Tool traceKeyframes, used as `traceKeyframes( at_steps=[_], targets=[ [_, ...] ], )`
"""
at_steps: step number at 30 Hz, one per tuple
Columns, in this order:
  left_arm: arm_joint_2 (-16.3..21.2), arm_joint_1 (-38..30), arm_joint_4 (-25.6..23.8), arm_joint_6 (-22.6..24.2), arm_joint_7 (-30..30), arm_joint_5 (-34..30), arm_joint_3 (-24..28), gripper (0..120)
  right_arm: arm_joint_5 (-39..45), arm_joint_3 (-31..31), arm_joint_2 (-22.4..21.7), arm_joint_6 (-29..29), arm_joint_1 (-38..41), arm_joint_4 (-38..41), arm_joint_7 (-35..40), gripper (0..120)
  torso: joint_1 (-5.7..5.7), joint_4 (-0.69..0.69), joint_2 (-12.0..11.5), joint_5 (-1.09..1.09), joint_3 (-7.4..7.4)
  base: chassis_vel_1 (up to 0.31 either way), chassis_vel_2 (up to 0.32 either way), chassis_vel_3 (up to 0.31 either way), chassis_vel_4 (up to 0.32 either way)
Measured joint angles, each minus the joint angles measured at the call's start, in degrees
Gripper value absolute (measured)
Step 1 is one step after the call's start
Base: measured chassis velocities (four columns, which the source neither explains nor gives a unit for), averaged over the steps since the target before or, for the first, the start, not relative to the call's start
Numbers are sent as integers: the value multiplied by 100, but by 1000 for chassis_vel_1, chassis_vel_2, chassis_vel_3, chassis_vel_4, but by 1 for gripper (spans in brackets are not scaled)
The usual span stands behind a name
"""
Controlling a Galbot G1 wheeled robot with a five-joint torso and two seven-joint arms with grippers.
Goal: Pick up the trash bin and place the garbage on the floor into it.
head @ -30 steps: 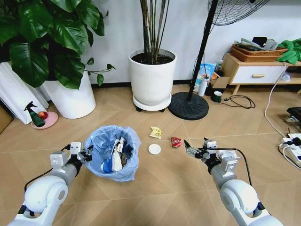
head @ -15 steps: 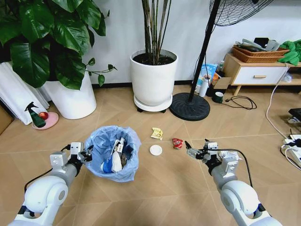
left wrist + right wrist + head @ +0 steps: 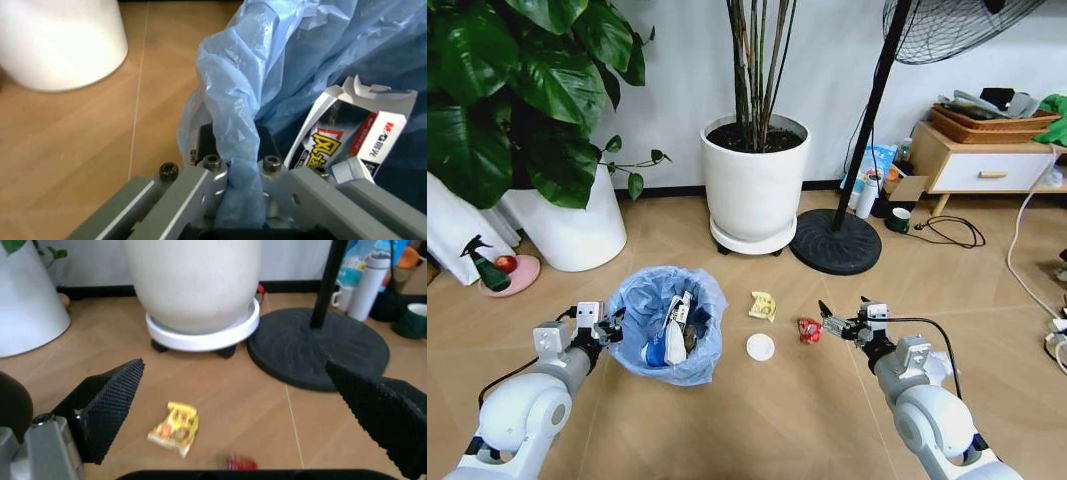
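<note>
Trash bin: the trash bin (image 3: 670,325) stands on the floor (image 3: 757,420), part full of cartons; probably light, with a stiff rim under a slippery bag.
Left gripper: the left gripper (image 3: 611,327) has its fingers clenched on the bagged rim (image 3: 230,150).
Right gripper: the right gripper (image 3: 835,321) hangs with fingers spread, grasping nothing, just beside the red wrapper (image 3: 808,329).
Garbage: the yellow wrapper (image 3: 175,428) and white lid (image 3: 759,347) lie nearby. Each looks thin and light; a pinch at the wrapper's crumpled middle or the lid's edge suits.
</note>
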Motion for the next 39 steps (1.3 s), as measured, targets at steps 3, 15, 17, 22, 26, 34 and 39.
traceKeyframes(
  at_steps=[3, 15, 17, 22, 26, 34, 39],
  targets=[
    [-1, -5, 8, -2, 7, 1, 3, 0, -18, -13, -1, 1, -16, -17, -11, 100, 2, 1, -1, -3, 2, -262, 236, 263, -250],
    [-36, 50, -11, -8, 36, 15, -36, 0, 158, 197, -40, -75, -68, -815, 55, 100, -1, 0, 0, -2, -1, -68, 71, 60, -57],
    [-36, 59, -16, -8, 39, 15, -41, 0, 226, 228, -46, -90, -106, -861, 57, 100, -1, 0, 0, -2, -2, 37, -63, -58, 80],
    [-37, 82, -24, -15, 60, 27, -52, 0, 513, 424, -165, -80, -184, -1205, -383, 100, -1, 0, 0, -3, -1, 0, 0, 0, 0],
    [-36, 91, -45, -16, 60, 28, -52, 0, 532, 525, -275, 91, -147, -1629, -904, 100, 0, 0, 0, -2, 0, 0, 0, 0, 0],
    [-7, 116, -50, -16, 53, 29, -48, 0, 255, 355, -189, 377, -61, -2417, -1572, 100, 0, 0, 0, -2, 0, 0, 0, 0, 0],
    [25, 118, -49, -18, 40, 16, -42, 0, -9, 153, -109, 497, 165, -2908, -1741, 100, 0, 0, -1, -3, 0, 0, 0, 0, 0]
  ],
)
